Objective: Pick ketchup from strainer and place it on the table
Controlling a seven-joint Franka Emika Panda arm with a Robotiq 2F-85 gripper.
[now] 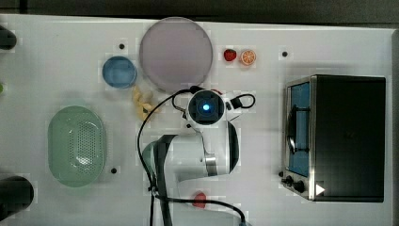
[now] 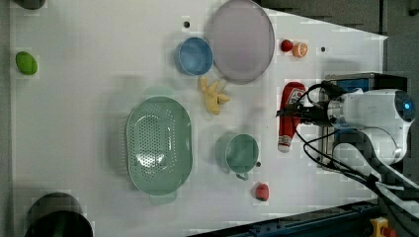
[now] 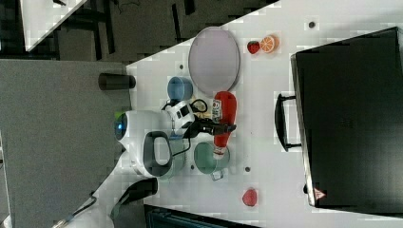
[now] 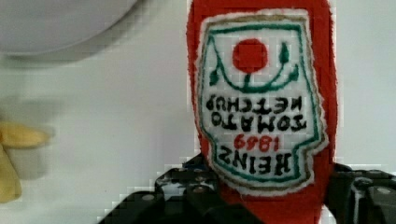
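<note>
Left view, going left to right: small green fruit near the left edge, dark round container at the bottom left corner. Pale green strainer sits on the white table, nothing inside it, perforated bottom bare. To its right, blue bowl and just below that the yellow banana toy. Large grey-lilac plate is beside the blue bowl, near the table's far edge. Teal cup stands lower down, with a red strawberry below it.

The ketchup is right of the teal cup, well apart from the strainer, elongated, white cap end pointing toward the left view's bottom. The gripper is clamped across its middle; the wrist view shows the black fingers on both sides of the red body, label facing the camera. The bottle hangs above the table.

Further right: another strawberry and an orange slice near the far edge, then the white robot arm over the toaster oven.
</note>
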